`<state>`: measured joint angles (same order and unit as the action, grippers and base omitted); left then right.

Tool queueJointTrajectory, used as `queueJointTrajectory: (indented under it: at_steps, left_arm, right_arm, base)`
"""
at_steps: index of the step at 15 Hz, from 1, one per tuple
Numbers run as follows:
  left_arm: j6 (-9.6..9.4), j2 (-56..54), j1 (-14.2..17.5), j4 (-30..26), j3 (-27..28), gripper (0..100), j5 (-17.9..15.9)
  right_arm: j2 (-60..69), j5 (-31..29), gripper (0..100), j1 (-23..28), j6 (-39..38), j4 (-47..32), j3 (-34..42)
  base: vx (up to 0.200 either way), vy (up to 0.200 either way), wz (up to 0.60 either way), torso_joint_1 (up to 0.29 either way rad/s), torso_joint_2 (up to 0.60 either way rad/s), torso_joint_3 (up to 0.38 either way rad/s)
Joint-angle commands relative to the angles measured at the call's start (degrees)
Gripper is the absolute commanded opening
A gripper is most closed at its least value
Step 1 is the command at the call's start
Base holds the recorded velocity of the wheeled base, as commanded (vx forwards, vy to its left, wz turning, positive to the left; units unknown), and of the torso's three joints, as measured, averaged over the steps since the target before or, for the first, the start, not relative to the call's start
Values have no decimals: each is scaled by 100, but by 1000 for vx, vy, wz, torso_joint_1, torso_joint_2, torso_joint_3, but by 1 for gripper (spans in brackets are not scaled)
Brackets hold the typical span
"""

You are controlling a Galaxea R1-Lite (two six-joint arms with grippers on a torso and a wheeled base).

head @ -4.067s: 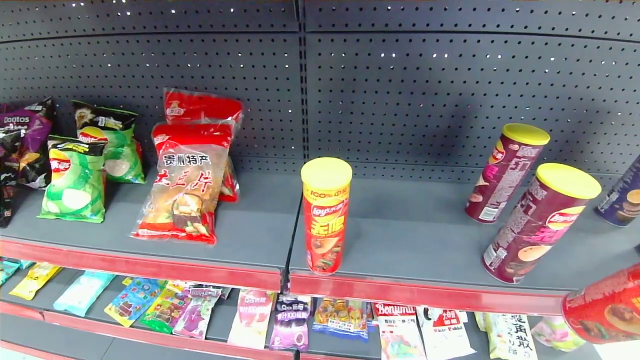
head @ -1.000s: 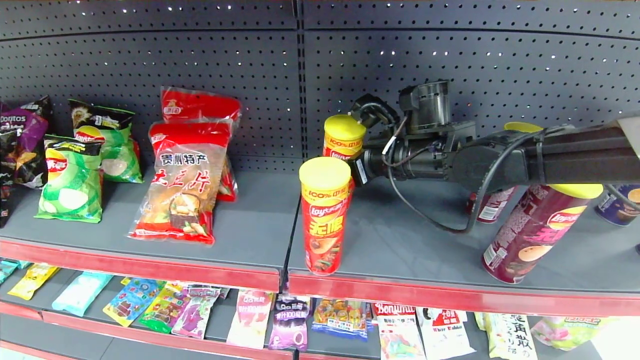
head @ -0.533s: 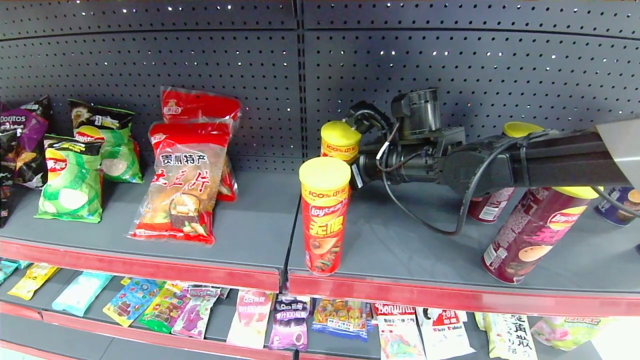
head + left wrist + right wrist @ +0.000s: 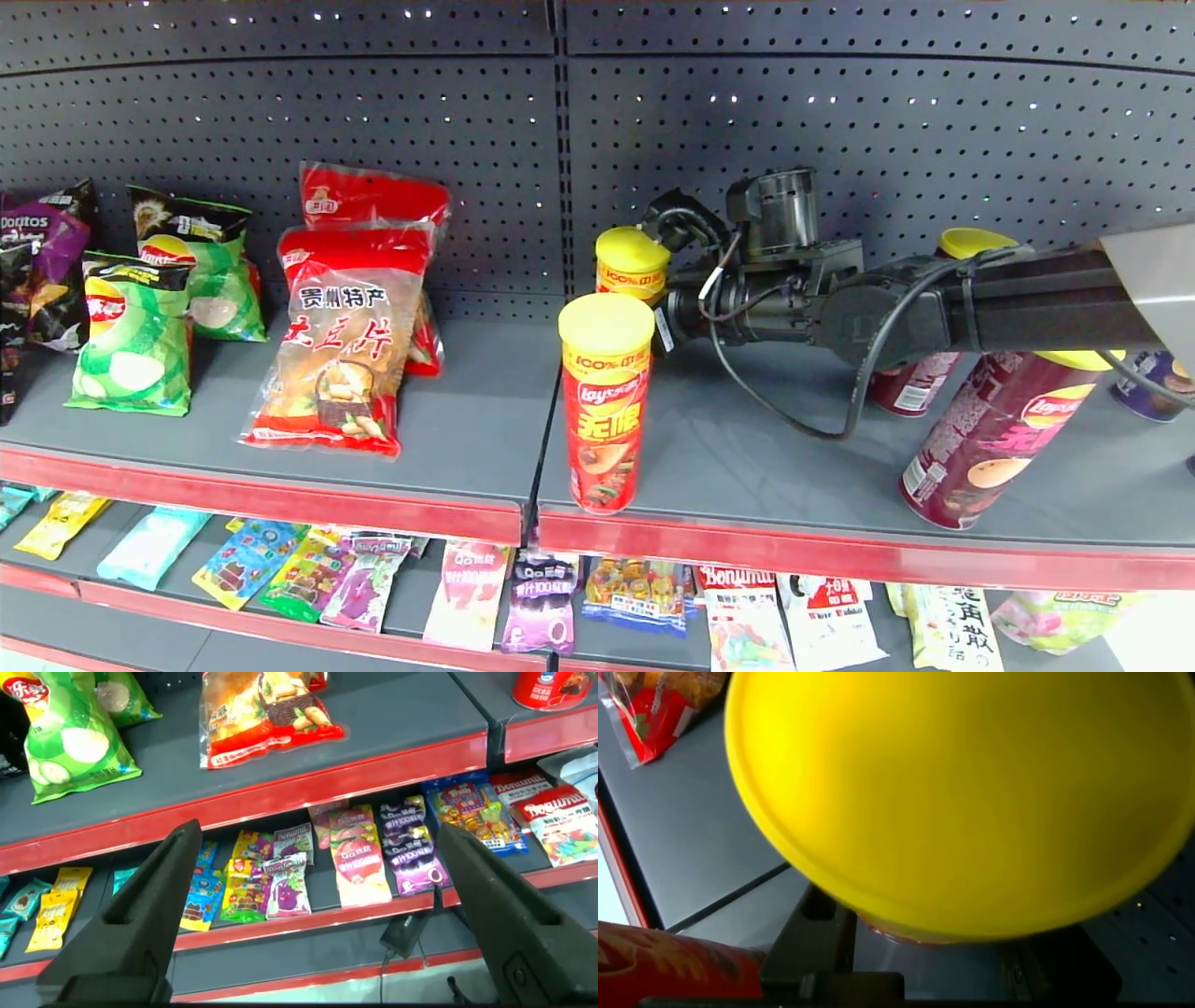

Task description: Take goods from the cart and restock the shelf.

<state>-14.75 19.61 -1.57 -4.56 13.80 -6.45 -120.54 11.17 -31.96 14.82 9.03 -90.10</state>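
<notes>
The right gripper (image 4: 661, 306) is clamping its jaws around the held can (image 4: 632, 266) just under its yellow lid, the can's long axis standing upright and the arm lying in from 3 o'clock. The can is sitting at 12 o'clock of the front can (image 4: 605, 411), just behind it; its base is hiding there, so touchdown on the shelf (image 4: 747, 448) is looking near but unconfirmed. The left gripper (image 4: 318, 924) is hanging with jaws spread wide, carrying nothing, facing the lower tier's sweet packets (image 4: 364, 859). Maroon cans (image 4: 1004, 429) are standing at 3 o'clock, crisp bags (image 4: 140, 336) at 9 o'clock
</notes>
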Motion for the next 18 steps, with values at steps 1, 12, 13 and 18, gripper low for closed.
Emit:
queueJointTrajectory:
  at_steps: [1,12,13,18]
  left_arm:
    - [-2,-2,-1,-1,-9,100,3]
    - [-2,-2,-1,-1,-26,100,-6]
    - [-2,-2,-1,-1,-26,100,-6]
    - [-2,7,-1,-1,-44,100,-14]
  right_arm:
    - [-22,0,0,-3,3,-24,19]
    - [452,-194,100,-56,-50,169,599]
    - [558,-238,100,-64,-50,169,678]
    - [1516,-449,100,-82,-129,116,1381]
  base:
    - [0,0,0,0,0,0]
    - [0,0,0,0,0,0]
    - [0,0,0,0,0,0]
    - [0,0,0,0,0,0]
